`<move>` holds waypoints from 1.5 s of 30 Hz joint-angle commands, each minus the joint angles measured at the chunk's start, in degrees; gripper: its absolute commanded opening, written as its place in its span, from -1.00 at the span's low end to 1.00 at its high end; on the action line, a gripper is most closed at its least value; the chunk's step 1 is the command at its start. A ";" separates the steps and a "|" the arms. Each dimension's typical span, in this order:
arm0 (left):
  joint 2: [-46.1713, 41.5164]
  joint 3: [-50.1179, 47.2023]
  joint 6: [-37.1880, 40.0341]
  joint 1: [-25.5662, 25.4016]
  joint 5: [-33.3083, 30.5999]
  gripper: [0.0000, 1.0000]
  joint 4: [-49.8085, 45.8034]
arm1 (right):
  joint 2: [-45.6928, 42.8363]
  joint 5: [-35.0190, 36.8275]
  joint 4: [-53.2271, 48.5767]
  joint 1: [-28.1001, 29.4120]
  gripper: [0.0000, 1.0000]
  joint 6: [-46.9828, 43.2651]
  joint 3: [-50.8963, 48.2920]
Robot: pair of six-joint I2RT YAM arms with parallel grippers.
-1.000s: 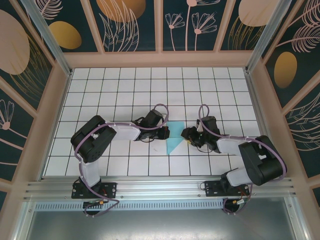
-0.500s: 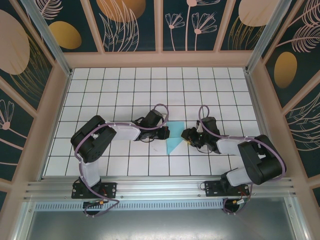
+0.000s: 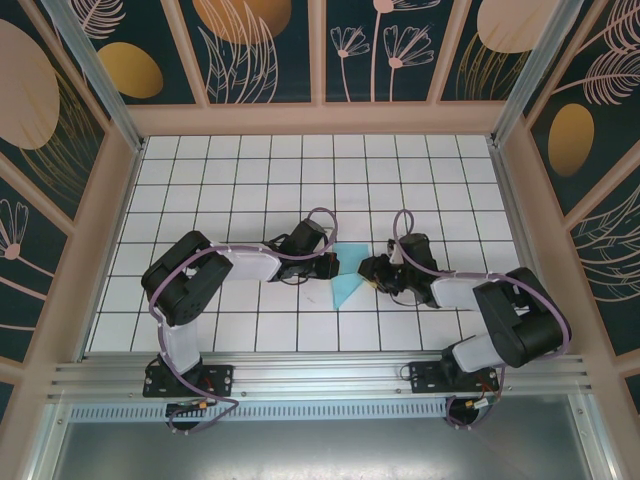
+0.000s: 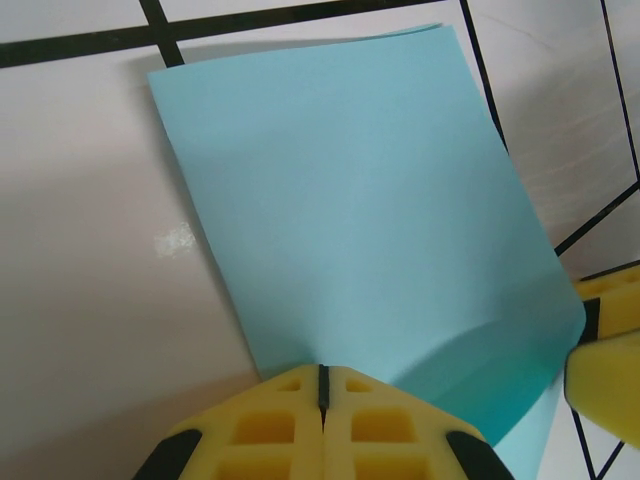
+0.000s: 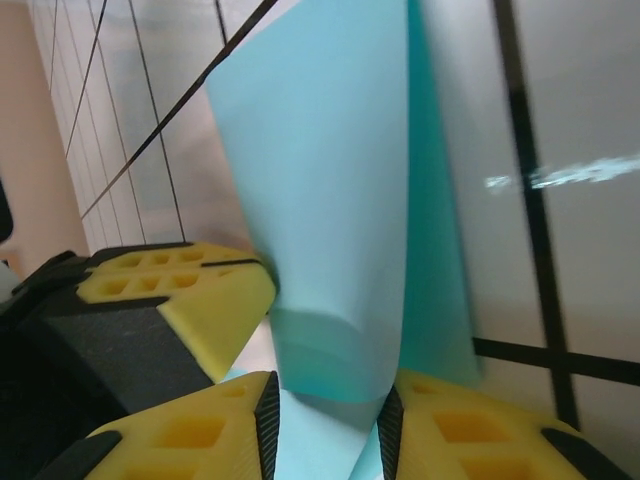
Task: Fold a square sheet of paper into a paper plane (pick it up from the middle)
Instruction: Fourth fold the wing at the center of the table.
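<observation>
Both arms bent low, meeting mid-table [image 3: 200, 180]. Left gripper [image 3: 333, 264] pinched closed on paper [image 3: 348, 283]; right gripper [image 3: 367, 271] part-open, paper between its fingers. White grid tiles; floral walls.

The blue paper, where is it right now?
In the top view the blue paper sits mid-table, toward the near edge, between the left gripper and right gripper, only the left pinching it.

The desk [image 3: 230, 170] is a white surface ruled into square tiles by dark grid lines, walled by a pale wooden frame. Near its middle, toward the near edge, lies the square sheet of paper [image 3: 348, 277], light blue and folded, one part flat on the tiles.
</observation>
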 commanded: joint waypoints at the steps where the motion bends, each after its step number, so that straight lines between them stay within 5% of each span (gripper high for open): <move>1: -0.27 -0.44 -1.32 -0.07 -0.58 -0.89 -2.67 | 0.86 -2.80 3.99 0.87 -0.28 -3.54 0.30; 14: 0.44 -0.05 -4.19 -0.06 -2.25 -0.89 -2.85 | 2.01 -5.47 9.90 1.23 -0.19 -10.57 -1.66; 27: -0.29 -0.46 -9.22 -0.02 -1.94 -0.85 0.39 | 4.99 -3.14 8.80 2.23 -0.57 -14.24 -0.96; 34: -5.28 -2.22 -10.59 0.06 -8.34 -0.61 -1.23 | 5.37 -1.33 5.66 2.29 -0.87 -15.97 0.70; 39: -11.54 -4.44 -10.65 0.04 -11.43 -0.28 -1.13 | 5.39 -0.50 1.82 2.28 -0.90 -16.43 2.45; 45: -16.74 -7.85 -5.78 -4.21 -11.22 -0.29 0.95 | 5.74 2.12 -3.07 2.68 -0.93 -8.43 4.94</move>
